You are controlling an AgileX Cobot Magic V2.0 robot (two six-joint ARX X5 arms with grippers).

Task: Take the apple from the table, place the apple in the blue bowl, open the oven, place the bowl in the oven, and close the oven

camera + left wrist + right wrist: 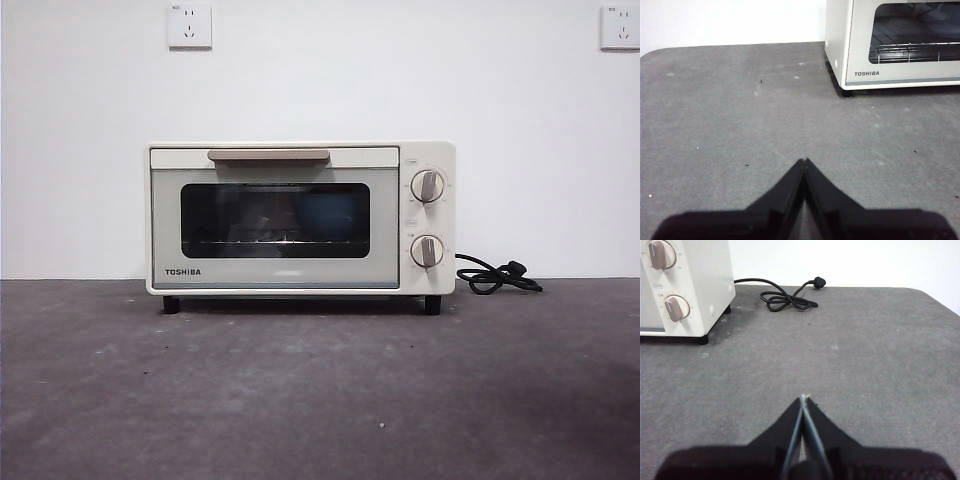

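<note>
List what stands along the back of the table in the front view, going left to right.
Oven: its bar handle over the dark glass door, then its two knobs, then the coiled black cord. All rest on the table.

Even bright light; soft shadow under oven (300, 217).
</note>
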